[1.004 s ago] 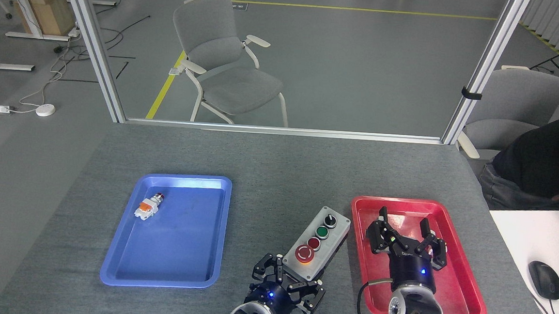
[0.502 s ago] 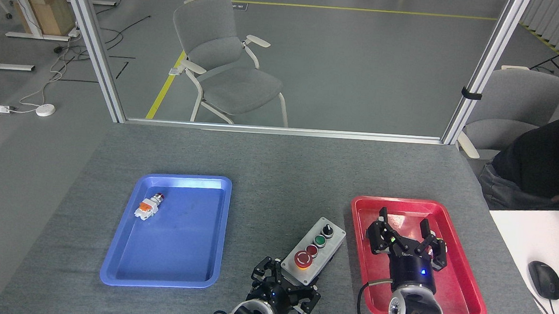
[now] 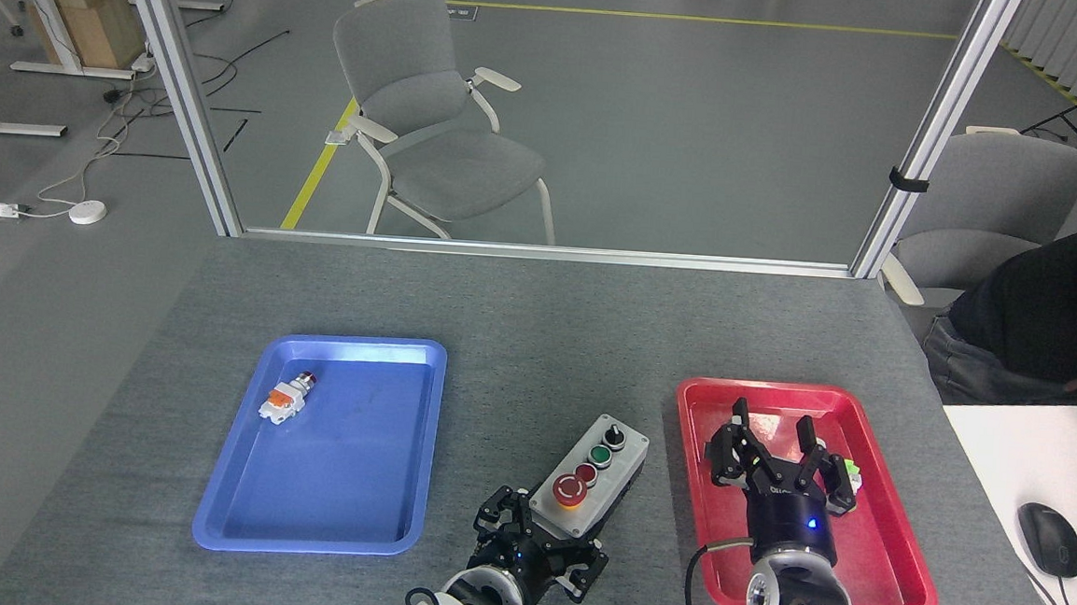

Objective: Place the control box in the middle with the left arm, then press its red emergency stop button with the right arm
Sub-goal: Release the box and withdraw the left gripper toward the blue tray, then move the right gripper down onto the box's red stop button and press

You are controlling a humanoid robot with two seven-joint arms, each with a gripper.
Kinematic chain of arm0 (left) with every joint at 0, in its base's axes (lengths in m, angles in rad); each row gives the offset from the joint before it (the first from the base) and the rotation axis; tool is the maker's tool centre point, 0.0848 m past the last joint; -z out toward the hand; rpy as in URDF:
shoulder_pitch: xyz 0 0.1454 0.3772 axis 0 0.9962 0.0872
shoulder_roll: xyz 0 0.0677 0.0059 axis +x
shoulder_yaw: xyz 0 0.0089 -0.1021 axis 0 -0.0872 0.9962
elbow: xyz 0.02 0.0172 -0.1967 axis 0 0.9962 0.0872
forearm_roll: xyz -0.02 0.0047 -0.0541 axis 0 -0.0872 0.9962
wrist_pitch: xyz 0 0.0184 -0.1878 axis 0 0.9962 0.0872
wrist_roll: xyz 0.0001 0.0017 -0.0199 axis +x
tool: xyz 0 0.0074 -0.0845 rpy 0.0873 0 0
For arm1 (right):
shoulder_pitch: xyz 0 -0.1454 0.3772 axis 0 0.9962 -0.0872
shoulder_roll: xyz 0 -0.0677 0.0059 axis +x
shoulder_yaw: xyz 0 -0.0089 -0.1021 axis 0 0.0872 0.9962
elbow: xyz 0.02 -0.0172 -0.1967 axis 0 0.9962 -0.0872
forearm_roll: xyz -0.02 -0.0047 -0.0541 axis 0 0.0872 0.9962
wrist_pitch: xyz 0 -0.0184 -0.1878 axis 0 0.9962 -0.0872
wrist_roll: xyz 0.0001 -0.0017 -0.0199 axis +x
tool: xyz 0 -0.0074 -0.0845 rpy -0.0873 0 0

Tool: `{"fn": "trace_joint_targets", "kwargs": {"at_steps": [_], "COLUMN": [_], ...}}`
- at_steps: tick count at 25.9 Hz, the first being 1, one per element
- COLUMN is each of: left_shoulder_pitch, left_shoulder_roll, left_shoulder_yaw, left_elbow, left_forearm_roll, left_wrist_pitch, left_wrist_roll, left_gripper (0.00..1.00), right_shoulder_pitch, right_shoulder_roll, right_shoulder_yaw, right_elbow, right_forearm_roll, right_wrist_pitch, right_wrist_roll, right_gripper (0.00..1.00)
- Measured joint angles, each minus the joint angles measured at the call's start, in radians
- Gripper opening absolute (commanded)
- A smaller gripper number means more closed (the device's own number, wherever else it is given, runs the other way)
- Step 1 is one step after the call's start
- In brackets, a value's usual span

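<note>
Speckled grey felt table (image 3: 547,322). Two glossy rounded-corner plastic trays: blue tray (image 3: 329,514) left, red tray (image 3: 897,558) right. One oblong light-grey control box (image 3: 590,476) between them, tilted, near end clamped in left gripper (image 3: 535,544). Right gripper (image 3: 779,459) over red tray, claws spread, empty. Four round controls on box; nearest, red emergency stop button (image 3: 568,490).

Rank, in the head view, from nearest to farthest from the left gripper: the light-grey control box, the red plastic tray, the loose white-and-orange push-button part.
1. Light-grey control box: in the left gripper itself.
2. Red plastic tray: to its right.
3. White-and-orange push-button part: far left, in the blue tray.
</note>
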Motion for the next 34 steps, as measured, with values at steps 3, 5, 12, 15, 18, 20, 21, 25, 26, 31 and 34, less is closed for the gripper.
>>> {"fn": "trace_joint_targets", "kwargs": {"at_steps": [3,5,12,15,18,20,21,25,26,31,34], "left_shoulder_pitch": [0.01,0.031,0.243,0.376,0.494,0.54,0.551,0.556,0.544,0.485,0.472], "left_shoulder_roll": [0.009,0.04,0.277,0.35,0.377,0.38,0.38,0.377,0.376,0.375,0.375], "left_shoulder_yaw": [0.0,0.0,0.037,0.121,0.265,0.365,0.411,0.571,0.609,0.721,0.737], "left_elbow": [-0.022,-0.066,-0.407,-0.562,-0.668,-0.705,-0.716,-0.738,-0.741,-0.741,-0.74], "left_forearm_roll": [0.0,0.001,0.017,0.031,0.039,0.04,0.04,0.049,0.058,0.142,0.166], "left_wrist_pitch": [0.0,-0.008,-0.046,-0.084,-0.124,-0.144,-0.154,-0.17,-0.17,-0.172,-0.174], "left_wrist_roll": [0.0,0.0,-0.001,0.0,0.018,0.039,0.046,0.104,0.122,0.172,0.179], "left_gripper": [0.99,0.99,0.99,0.99,0.99,0.99,0.99,0.99,0.99,0.99,0.99], "right_shoulder_pitch": [-0.002,-0.004,-0.006,-0.016,-0.031,-0.038,-0.042,-0.053,-0.054,-0.056,-0.057], "right_shoulder_roll": [0.001,0.001,0.002,0.007,0.01,0.012,0.013,0.017,0.017,0.016,0.01], "right_shoulder_yaw": [0.006,0.006,0.007,0.033,0.077,0.1,0.115,0.193,0.208,0.259,0.268], "right_elbow": [0.0,0.0,0.002,0.011,0.029,0.043,0.051,0.091,0.101,0.168,0.189], "right_forearm_roll": [0.0,0.0,-0.12,-0.159,-0.174,-0.178,-0.179,-0.18,-0.179,-0.172,-0.171], "right_wrist_pitch": [-0.036,-0.103,-0.344,-0.378,-0.386,-0.387,-0.388,-0.385,-0.382,-0.369,-0.368], "right_wrist_roll": [0.006,0.009,0.073,0.12,0.138,0.144,0.146,0.149,0.149,0.151,0.151], "right_gripper": [0.03,0.0,0.0,0.0,0.0,0.0,0.0,0.0,0.0,0.0,0.0]}}
